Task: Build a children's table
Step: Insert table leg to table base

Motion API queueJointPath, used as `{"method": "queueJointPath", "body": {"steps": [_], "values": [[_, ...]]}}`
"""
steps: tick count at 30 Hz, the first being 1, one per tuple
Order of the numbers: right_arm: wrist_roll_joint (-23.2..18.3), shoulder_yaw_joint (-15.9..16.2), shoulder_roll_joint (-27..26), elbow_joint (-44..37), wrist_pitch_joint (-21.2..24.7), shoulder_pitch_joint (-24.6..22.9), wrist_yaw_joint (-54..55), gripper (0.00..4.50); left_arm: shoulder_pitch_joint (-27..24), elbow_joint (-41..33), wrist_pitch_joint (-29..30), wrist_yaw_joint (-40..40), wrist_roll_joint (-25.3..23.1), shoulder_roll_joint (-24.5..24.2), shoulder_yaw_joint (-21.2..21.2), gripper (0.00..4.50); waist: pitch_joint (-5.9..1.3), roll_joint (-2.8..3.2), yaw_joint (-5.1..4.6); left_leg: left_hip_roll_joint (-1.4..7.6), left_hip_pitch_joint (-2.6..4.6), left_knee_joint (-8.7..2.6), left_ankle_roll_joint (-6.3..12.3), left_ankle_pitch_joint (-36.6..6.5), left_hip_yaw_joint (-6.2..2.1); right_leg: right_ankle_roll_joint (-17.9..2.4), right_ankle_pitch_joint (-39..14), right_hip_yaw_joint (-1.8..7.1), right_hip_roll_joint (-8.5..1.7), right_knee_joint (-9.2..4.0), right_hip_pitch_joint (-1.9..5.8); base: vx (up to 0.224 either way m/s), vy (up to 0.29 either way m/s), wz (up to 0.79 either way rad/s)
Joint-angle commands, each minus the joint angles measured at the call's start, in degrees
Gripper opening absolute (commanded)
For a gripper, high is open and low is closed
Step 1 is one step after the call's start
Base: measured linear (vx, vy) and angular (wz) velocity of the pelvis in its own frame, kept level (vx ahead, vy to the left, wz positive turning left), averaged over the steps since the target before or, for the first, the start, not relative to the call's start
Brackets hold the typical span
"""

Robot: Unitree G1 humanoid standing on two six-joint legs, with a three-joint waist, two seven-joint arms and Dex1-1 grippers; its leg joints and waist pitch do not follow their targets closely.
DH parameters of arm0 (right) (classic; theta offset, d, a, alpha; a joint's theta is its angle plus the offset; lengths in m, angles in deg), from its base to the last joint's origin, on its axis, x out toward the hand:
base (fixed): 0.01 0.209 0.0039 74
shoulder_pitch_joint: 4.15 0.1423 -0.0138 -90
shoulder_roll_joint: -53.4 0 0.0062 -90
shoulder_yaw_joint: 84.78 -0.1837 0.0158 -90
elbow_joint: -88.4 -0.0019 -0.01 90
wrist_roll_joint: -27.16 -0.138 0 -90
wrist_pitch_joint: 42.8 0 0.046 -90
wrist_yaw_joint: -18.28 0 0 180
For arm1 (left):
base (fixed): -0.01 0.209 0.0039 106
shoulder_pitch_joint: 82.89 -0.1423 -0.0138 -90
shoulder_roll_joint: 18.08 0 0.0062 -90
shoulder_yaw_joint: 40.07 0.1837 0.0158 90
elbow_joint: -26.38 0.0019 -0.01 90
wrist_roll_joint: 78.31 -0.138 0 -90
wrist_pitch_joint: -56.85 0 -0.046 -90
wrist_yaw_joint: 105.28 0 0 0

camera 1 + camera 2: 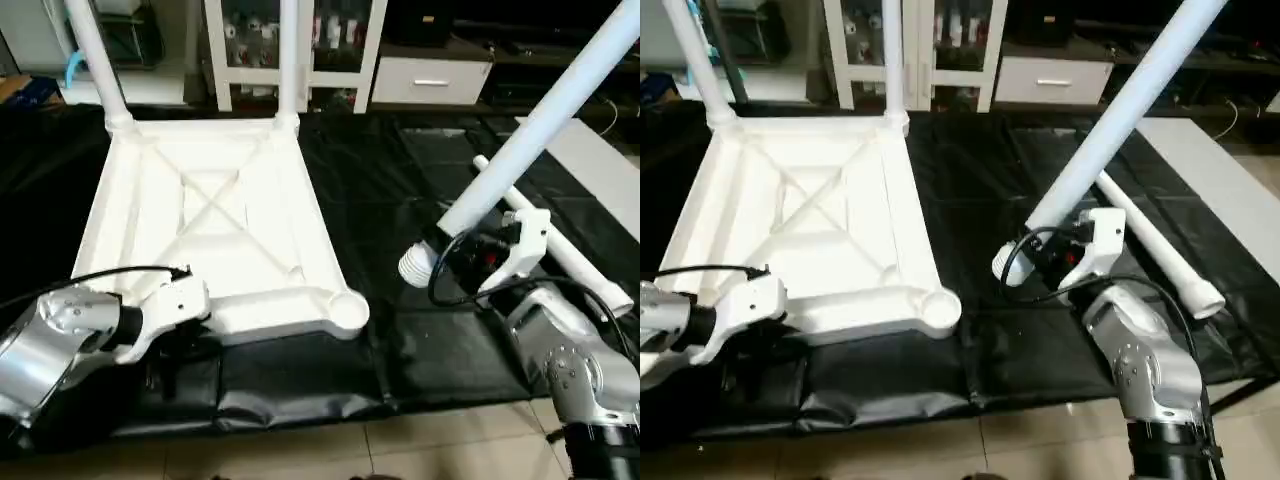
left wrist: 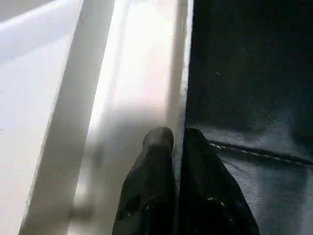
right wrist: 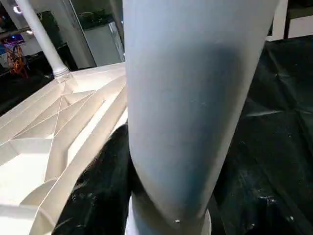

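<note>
Leg (image 1: 540,125) clamped in R gripper (image 1: 470,250) (tilted up) | L gripper (image 2: 178,142) fingers closed at tabletop (image 1: 215,210) edge, pinching the rim

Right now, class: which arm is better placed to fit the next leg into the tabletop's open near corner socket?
The right. Its claw already holds a leg near the open socket; the left claw holds none, at the tabletop's edge.

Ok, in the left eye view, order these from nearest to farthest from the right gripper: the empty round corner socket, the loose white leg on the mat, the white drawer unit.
1. Loose white tubular leg, just behind the right gripper.
2. Empty round corner socket, toward the left arm.
3. White drawer unit, at the back.
</note>
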Motion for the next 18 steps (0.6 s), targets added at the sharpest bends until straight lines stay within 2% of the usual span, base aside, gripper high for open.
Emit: {"method": "queueJointPath", "body": {"steps": [1, 3, 5, 6, 9, 11, 14, 18], "values": [[0.24, 0.11, 0.21, -1.48, 0.37, 0.98, 0.05, 1.84, 2.21, -0.43, 0.01, -0.38, 2.5, -0.2, -4.29, 0.59, -3.33, 0.69, -0.04, 0.33, 0.92, -4.56, -1.75, -18.92, 0.3, -8.24, -21.04, 1.53, -1.74, -3.83, 1.82, 0.0, 0.0, 0.0], [0.35, 0.21, 0.24, -1.66, 0.38, 0.78, -0.09, 1.84, 2.62, -3.3, 4.85, -2.68, 6.09, 0.13, -5.81, 0.78, -3.43, 0.8, 0.05, 0.29, 0.92, -4.46, -1.82, -17.85, 0.37, -8.9, -20.09, 1.61, -1.81, -3.59, 1.83, 0.0, 0.0, 0.0], [0.35, 0.25, 0.25, -1.72, 0.36, 0.71, -0.06, 1.84, 2.52, -4.57, 5.75, -3.07, 7.06, 0.46, -6.34, 0.78, -3.36, 0.78, 0.07, 0.35, 0.93, -4.45, -1.87, -17.15, 0.42, -9.69, -18.43, 1.59, -1.72, -3.48, 1.82, 0.0, 0.0, 0.0], [0.42, 0.3, 0.29, -1.68, 0.3, 0.69, -0.06, 1.84, 2.45, -6.56, 6.83, -2.85, 7.87, 1.35, -6.4, 0.81, -3.4, 0.42, 0.0, 0.3, 0.8, -4.36, -1.71, -17.13, 0.47, -10.04, -17.96, 1.54, -1.66, -3.33, 2.06, 0.0, 0.0, 0.0], [0.46, 0.32, 0.28, -1.62, 0.23, 0.7, -0.05, 1.84, 2.52, -8.58, 7.4, -2.04, 8.01, 2.47, -5.96, 1.22, -3.44, 0.46, 0.15, 0.41, 0.88, -4.29, -1.44, -15.71, 0.56, -10.43, -16.38, 1.6, -1.69, -3.14, 2.1, 0.0, 0.0, 0.0], [0.77, 0.45, -0.07, -1.66, 0.07, 0.66, -0.15, 1.84, 2.77, -10.38, 6.54, -0.39, 7.0, 4.38, -3.41, 1.22, -3.5, 0.52, 0.19, 0.42, 0.73, -4.26, -1.38, -14.76, 0.55, -10.45, -15.43, 1.57, -1.69, -3.03, 2.3, 0.0, 0.0, 0.0], [0.9, 0.58, -0.19, -1.7, 0.02, 0.59, -0.27, 1.84, 3.1, -9.8, 6.35, 0.02, 6.42, 5.31, -1.92, 1.22, -3.61, 0.39, 0.18, 0.28, 0.62, -4.15, -1.2, -14.24, 0.59, -9.82, -15.75, 1.59, -1.67, -3.08, 2.41, 0.0, 0.0, 0.0], [1.09, 0.77, 0.01, -1.62, 0.08, 0.61, -0.5, 1.84, 4.36, -6.67, 5.13, 2.41, 1.78, 7.33, 1.0, 1.22, -3.48, 0.31, -0.01, 0.25, 0.66, -4.16, -1.21, -14.86, 0.56, -8.67, -17.88, 1.59, -1.54, -3.46, 2.3, 0.0, 0.0, 0.0]]}}
